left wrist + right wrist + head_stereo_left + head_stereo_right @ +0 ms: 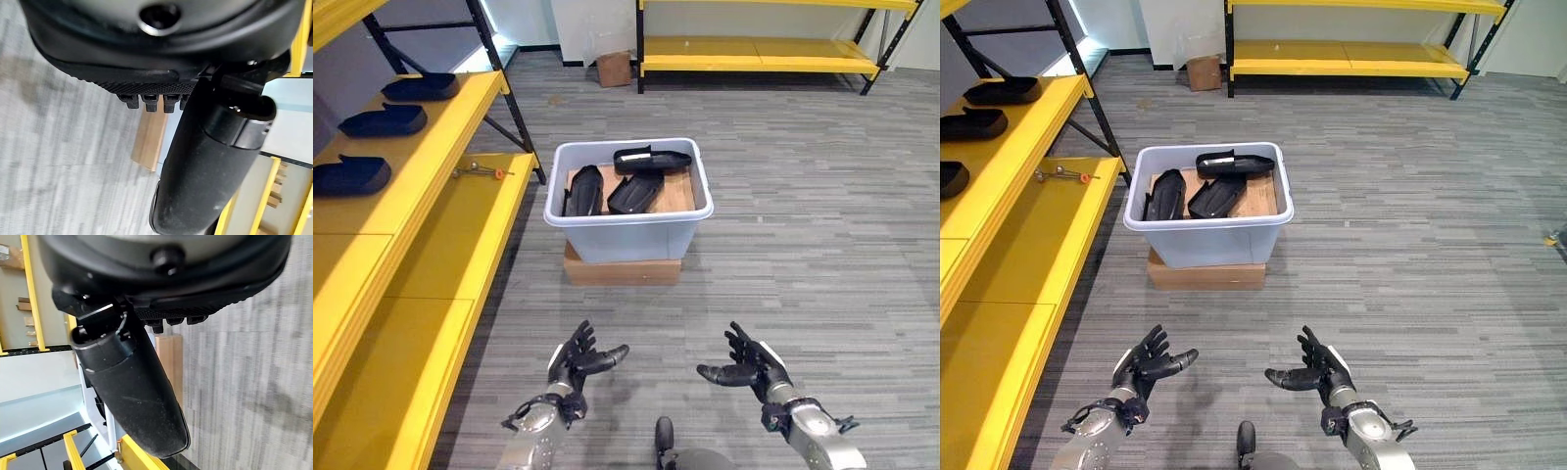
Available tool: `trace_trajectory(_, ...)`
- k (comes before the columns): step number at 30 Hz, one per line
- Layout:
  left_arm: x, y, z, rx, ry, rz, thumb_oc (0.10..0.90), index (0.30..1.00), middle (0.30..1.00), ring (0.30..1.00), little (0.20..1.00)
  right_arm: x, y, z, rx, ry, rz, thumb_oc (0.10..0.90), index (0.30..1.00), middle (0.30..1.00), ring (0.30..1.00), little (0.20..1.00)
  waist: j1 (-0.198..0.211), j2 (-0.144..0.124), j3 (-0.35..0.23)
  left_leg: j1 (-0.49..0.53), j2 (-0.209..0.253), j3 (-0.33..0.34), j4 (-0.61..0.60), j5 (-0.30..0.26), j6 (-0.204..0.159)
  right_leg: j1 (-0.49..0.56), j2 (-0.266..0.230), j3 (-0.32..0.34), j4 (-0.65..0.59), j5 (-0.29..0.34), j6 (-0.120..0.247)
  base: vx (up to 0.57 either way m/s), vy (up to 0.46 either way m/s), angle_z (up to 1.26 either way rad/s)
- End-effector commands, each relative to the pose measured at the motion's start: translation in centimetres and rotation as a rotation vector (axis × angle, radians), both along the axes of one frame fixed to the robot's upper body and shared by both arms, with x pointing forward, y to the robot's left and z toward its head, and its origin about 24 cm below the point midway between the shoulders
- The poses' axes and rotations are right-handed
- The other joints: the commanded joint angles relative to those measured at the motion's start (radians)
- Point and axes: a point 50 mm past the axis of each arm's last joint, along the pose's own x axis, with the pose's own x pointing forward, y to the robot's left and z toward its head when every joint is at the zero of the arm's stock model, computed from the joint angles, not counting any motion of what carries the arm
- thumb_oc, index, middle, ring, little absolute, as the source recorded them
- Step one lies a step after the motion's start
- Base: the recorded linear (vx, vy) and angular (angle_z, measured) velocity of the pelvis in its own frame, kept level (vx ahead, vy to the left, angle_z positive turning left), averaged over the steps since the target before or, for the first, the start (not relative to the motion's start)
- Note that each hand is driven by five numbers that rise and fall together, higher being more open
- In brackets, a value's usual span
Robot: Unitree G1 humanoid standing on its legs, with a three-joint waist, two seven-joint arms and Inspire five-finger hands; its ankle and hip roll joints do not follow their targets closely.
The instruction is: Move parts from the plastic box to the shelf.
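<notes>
A pale grey plastic box (628, 223) rests on a flat cardboard carton (623, 269) on the floor ahead of me. Inside lie three black moulded parts: one (652, 159) across the back, one (635, 192) in the middle and one (584, 189) at the left. Three more black parts (421, 87) (384, 120) (350, 176) lie in a row on the yellow shelf (440, 157) to my left. My left hand (576, 360) and right hand (751, 368) hover at about waist height, well short of the box, palms facing each other, fingers straight, holding nothing.
A small tool with an orange tip (480, 172) lies on the lower yellow shelf board (470, 235). A black shelf post (514, 108) stands just left of the box. Another yellow rack (764, 49) and a cardboard box (614, 69) stand at the far wall.
</notes>
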Motion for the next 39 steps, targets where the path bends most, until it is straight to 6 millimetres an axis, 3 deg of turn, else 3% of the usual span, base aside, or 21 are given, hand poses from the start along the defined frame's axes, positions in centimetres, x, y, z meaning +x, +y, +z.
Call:
trace_trajectory(1, 1.3, -0.2, 2.3, -0.019, -0.146, -0.006, 0.9, 1.0, 1.0, 1.0, 1.0, 0.6, -0.9, 2.2, -0.027, -0.137, -0.002, 0.9, 1.0, 1.0, 1.0, 1.0, 0.006, -0.014, 0.037, 0.022, 0.035, 0.128, -0.338, 0.191, 0.065, 0.021, -0.072, 0.025, 0.013, 0.0, 0.149, 0.2, 0.036, 0.47)
trace_trajectory(2, 1.1, -0.2, 2.0, -0.003, -0.134, -0.016, 0.9, 1.0, 1.0, 1.0, 1.0, 0.6, -1.0, 2.3, -0.038, -0.145, -0.006, 0.9, 1.0, 1.0, 1.0, 1.0, 0.013, -0.016, 0.038, -0.026, 0.042, 0.155, -0.441, 0.156, 0.078, 0.037, -0.078, 0.028, 0.006, -0.02, 0.156, 0.22, 0.071, 0.44)
trace_trajectory(4, 1.0, -0.2, 1.9, 0.004, -0.129, -0.022, 0.9, 1.0, 1.0, 1.0, 1.0, 0.6, -1.1, 2.3, -0.047, -0.144, -0.005, 0.9, 1.0, 1.0, 1.0, 1.0, 0.017, -0.012, 0.038, -0.039, 0.058, 0.177, -0.527, 0.168, 0.078, 0.053, -0.078, 0.03, 0.005, -0.034, 0.16, 0.25, 0.086, 0.1)
trace_trajectory(5, 0.9, -0.1, 1.8, 0.025, -0.126, -0.027, 0.9, 1.0, 1.0, 1.0, 1.0, 0.6, -1.1, 2.1, -0.056, -0.14, -0.01, 0.9, 1.0, 1.0, 1.0, 1.0, 0.029, 0.004, 0.036, -0.068, 0.086, 0.2, -0.651, 0.258, 0.061, 0.089, -0.063, 0.037, 0.001, -0.056, 0.159, 0.29, 0.106, -0.23)
trace_trajectory(7, 0.9, 0.3, 1.9, 0.039, -0.131, -0.02, 0.9, 1.0, 1.0, 1.0, 1.0, 0.4, -1.0, 1.9, -0.057, -0.128, -0.007, 0.9, 1.0, 1.0, 1.0, 1.0, 0.04, 0.018, 0.033, -0.072, 0.107, 0.215, -0.711, 0.313, 0.05, 0.121, -0.054, 0.052, 0.011, -0.084, 0.161, 0.32, 0.138, -0.22)
trace_trajectory(9, 0.7, 0.7, 1.8, 0.041, -0.129, -0.002, 0.9, 1.0, 1.0, 1.0, 1.0, 0.0, -0.7, 1.5, -0.044, -0.108, -0.001, 0.9, 1.0, 1.0, 1.0, 1.0, 0.043, 0.02, 0.022, -0.031, 0.101, 0.209, -0.733, 0.285, 0.064, 0.144, -0.059, 0.061, 0.023, -0.112, 0.171, 0.26, 0.14, -0.34)
trace_trajectory(15, 0.8, 1.5, 2.1, 0.033, -0.136, 0.052, 0.9, 1.0, 1.0, 1.0, 1.0, -0.2, 0.1, 1.4, -0.001, -0.109, 0.0, 0.9, 1.0, 1.0, 1.0, 1.0, 0.054, -0.002, -0.028, 0.028, 0.059, 0.243, -0.728, 0.207, 0.106, 0.177, -0.125, 0.079, 0.02, -0.091, 0.213, 0.3, 0.178, -0.3)
trace_trajectory(18, 1.1, 1.4, 2.4, 0.062, -0.145, 0.019, 0.9, 1.0, 1.0, 1.0, 1.0, 0.2, 0.7, 1.6, 0.001, -0.123, 0.023, 0.9, 1.0, 1.0, 1.0, 1.0, 0.056, -0.002, -0.024, 0.062, 0.024, 0.248, -0.737, 0.164, 0.148, 0.1, -0.172, 0.069, 0.218, -0.031, 0.259, 0.17, 0.181, 0.0)
trace_trajectory(19, 1.4, 1.4, 2.7, 0.072, -0.156, 0.012, 0.9, 1.0, 1.0, 1.0, 1.0, 0.3, 0.9, 1.6, 0.005, -0.128, 0.032, 0.9, 1.0, 1.0, 1.0, 1.0, 0.05, 0.005, -0.015, 0.073, 0.023, 0.246, -0.739, 0.159, 0.155, 0.059, -0.171, 0.071, 0.291, 0.012, 0.263, 0.06, 0.102, 0.08)
trace_trajectory(20, 1.5, 1.4, 2.7, 0.072, -0.156, 0.012, 0.9, 1.0, 1.0, 1.0, 1.0, 0.4, 0.9, 1.6, 0.005, -0.129, 0.032, 0.9, 1.0, 1.0, 1.0, 1.0, 0.051, 0.005, -0.015, 0.072, 0.022, 0.247, -0.739, 0.159, 0.156, 0.056, -0.172, 0.072, 0.294, 0.01, 0.263, 0.11, 0.107, 0.3)
trace_trajectory(21, 1.6, 1.5, 2.9, 0.089, -0.162, -0.002, 0.9, 1.0, 1.0, 1.0, 1.0, 0.2, 1.2, 1.5, 0.01, -0.125, 0.043, 0.9, 1.0, 1.0, 1.0, 1.0, 0.036, 0.015, 0.004, 0.108, 0.022, 0.234, -0.741, 0.138, 0.165, 0.001, -0.159, 0.067, 0.392, 0.018, 0.256, 0.19, 0.115, 0.46)
trace_trajectory(22, 1.5, 1.6, 2.8, 0.092, -0.159, -0.008, 0.9, 1.0, 1.0, 1.0, 1.0, 0.1, 1.3, 1.4, 0.015, -0.115, 0.046, 0.9, 1.0, 1.0, 1.0, 1.0, 0.02, 0.029, 0.022, 0.15, 0.028, 0.234, -0.754, 0.122, 0.166, -0.087, -0.125, 0.062, 0.407, -0.005, 0.242, 0.27, 0.119, 0.45)
trace_trajectory(24, 1.5, 1.8, 2.8, 0.089, -0.158, -0.002, 0.9, 1.0, 1.0, 1.0, 1.0, 0.0, 1.3, 1.2, 0.027, -0.106, 0.04, 0.9, 1.0, 1.0, 1.0, 1.0, 0.003, 0.03, 0.034, 0.186, 0.025, 0.22, -0.76, 0.109, 0.161, -0.152, -0.083, 0.07, 0.338, -0.02, 0.233, 0.26, 0.008, 0.01)
trace_trajectory(26, 1.4, 1.9, 2.7, 0.087, -0.154, 0.004, 0.9, 1.0, 1.0, 1.0, 1.0, 0.0, 1.3, 1.2, 0.03, -0.104, 0.038, 0.9, 1.0, 1.0, 1.0, 1.0, -0.007, 0.026, 0.042, 0.219, 0.02, 0.22, -0.764, 0.091, 0.157, -0.166, -0.078, 0.062, 0.253, 0.0, 0.234, 0.21, -0.042, -0.11)
trace_trajectory(30, 1.2, 2.0, 2.3, 0.087, -0.142, 0.019, 0.9, 1.0, 1.0, 1.0, 1.0, 0.0, 1.1, 1.3, 0.005, -0.111, 0.048, 0.9, 1.0, 1.0, 1.0, 1.0, -0.033, 0.014, 0.04, 0.307, 0.013, 0.21, -0.77, 0.056, 0.133, -0.197, -0.099, 0.0, 0.016, 0.097, 0.263, 0.34, -0.098, 0.11)
trace_trajectory(33, 0.8, 1.7, 2.0, 0.076, -0.132, 0.004, 0.9, 1.0, 1.0, 1.0, 1.0, -0.3, 0.8, 1.3, -0.012, -0.105, 0.062, 0.9, 1.0, 1.0, 1.0, 1.0, -0.043, 0.009, 0.017, 0.349, 0.018, 0.188, -0.767, 0.053, 0.118, -0.174, -0.092, -0.005, -0.011, 0.111, 0.259, 0.32, -0.135, 0.01)
trace_trajectory(35, 0.7, 0.9, 1.9, 0.032, -0.132, -0.013, 0.9, 1.0, 1.0, 1.0, 1.0, -0.4, 0.5, 1.4, -0.017, -0.107, 0.055, 0.9, 1.0, 1.0, 1.0, 1.0, -0.047, 0.015, -0.02, 0.375, 0.048, 0.181, -0.754, 0.045, 0.1, -0.128, -0.071, -0.004, -0.015, 0.119, 0.232, 0.46, -0.235, 0.5)
trace_trajectory(36, 1.0, 0.6, 2.2, 0.021, -0.149, -0.011, 0.9, 1.0, 1.0, 1.0, 1.0, -0.2, -0.1, 1.7, -0.026, -0.12, 0.043, 0.9, 1.0, 1.0, 1.0, 1.0, -0.048, 0.029, -0.036, 0.378, 0.079, 0.164, -0.742, 0.079, 0.077, -0.117, -0.05, -0.011, 0.006, 0.096, 0.211, 0.45, -0.261, 0.39)
trace_trajectory(39, 1.5, 0.4, 2.4, 0.017, -0.159, -0.005, 0.9, 1.0, 1.0, 1.0, 1.0, -0.1, -0.4, 1.9, -0.036, -0.129, 0.031, 0.9, 1.0, 1.0, 1.0, 1.0, -0.052, 0.036, -0.04, 0.372, 0.103, 0.154, -0.723, 0.108, 0.059, -0.113, -0.036, -0.008, 0.018, 0.069, 0.194, 0.2, -0.149, 0.01)
